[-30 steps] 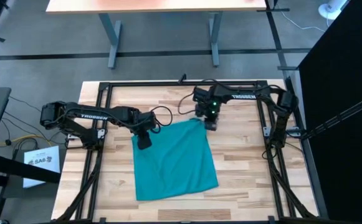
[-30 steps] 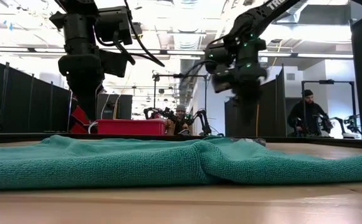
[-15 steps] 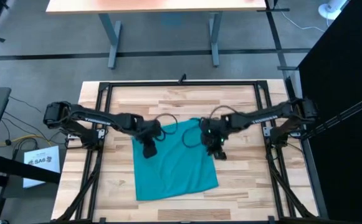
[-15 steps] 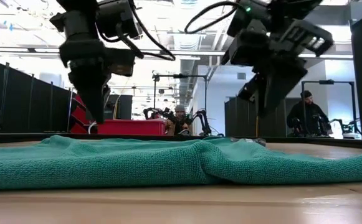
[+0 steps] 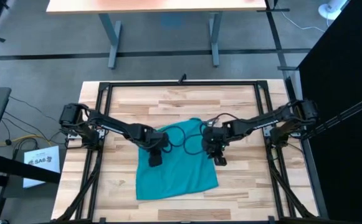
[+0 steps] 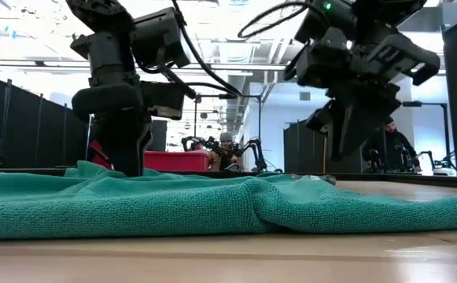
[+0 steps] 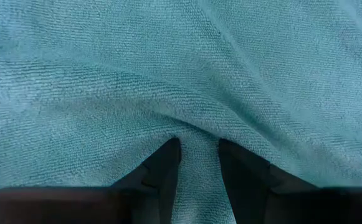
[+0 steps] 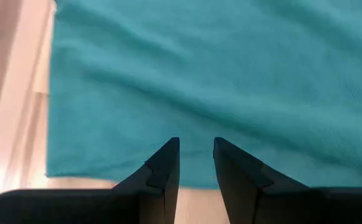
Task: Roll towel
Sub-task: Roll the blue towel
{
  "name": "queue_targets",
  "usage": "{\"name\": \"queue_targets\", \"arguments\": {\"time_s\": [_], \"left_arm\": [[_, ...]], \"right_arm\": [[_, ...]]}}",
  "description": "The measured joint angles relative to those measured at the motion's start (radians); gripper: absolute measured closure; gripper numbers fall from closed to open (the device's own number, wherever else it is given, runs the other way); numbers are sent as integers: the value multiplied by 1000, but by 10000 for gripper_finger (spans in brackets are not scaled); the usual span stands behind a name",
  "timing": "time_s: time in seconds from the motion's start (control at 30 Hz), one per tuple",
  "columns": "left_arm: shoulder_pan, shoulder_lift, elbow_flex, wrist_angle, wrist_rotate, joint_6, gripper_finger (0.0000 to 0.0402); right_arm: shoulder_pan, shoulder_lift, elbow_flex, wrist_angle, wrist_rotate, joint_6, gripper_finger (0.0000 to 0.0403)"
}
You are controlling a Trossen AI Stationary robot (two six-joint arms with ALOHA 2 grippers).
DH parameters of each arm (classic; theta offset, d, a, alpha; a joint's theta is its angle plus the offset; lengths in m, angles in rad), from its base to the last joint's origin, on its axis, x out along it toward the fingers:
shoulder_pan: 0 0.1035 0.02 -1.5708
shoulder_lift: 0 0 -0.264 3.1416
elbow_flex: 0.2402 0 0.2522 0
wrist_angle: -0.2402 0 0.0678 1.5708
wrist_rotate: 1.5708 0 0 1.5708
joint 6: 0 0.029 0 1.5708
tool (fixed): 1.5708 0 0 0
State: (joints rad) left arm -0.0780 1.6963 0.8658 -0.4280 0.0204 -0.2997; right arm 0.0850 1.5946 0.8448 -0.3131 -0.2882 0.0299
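The teal towel (image 5: 177,168) lies spread flat on the wooden table, with low wrinkles (image 6: 228,208). My left gripper (image 5: 156,157) points down onto its left part, about midway along the towel, and is open around a ridge of cloth (image 7: 198,155). My right gripper (image 5: 219,157) hangs over the towel's right edge. In the low view its fingers (image 6: 344,149) stand clear above the cloth. Only a narrow slit shows between them, with nothing in it (image 8: 196,152). My left gripper comes at the towel from above, pointing down, on the towel's left part. A narrow ridge of cloth (image 7: 199,140) stands between its two fingertips (image 7: 168,158). Wrinkles run out from that spot. The towel stays on the table, bunched up a little beside the fingers (image 6: 94,169).
Bare wooden table (image 5: 243,186) lies on the towel's right, far and near sides. Black frame rails (image 5: 100,124) run along the table's edges. Loose cables (image 5: 181,134) hang between the two wrists. Behind the table are a red box (image 6: 165,161) and a person (image 6: 385,141).
Both grippers have left the towel's far edge and come toward the near edge, the right one also swinging out to the right edge. My left gripper has gone down onto the cloth, which now stands bunched beside it. The rest of the towel lies as before.
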Motion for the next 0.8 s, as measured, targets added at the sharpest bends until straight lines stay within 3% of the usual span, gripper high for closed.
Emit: {"name": "queue_targets", "arguments": {"time_s": [0.33, 0.53, 0.8], "left_arm": [[8, 3, -5, -15, -21, -14, 298], [7, -1, -37, -12, -25, -23, 298], [-1, -3, -55, 2, -29, -28, 298]], "right_arm": [[12, 138, 2, 67, -3, 40, 316], [12, 154, 8, 12, -8, 38, 316], [11, 104, 3, -188, -7, 2, 316]]}}
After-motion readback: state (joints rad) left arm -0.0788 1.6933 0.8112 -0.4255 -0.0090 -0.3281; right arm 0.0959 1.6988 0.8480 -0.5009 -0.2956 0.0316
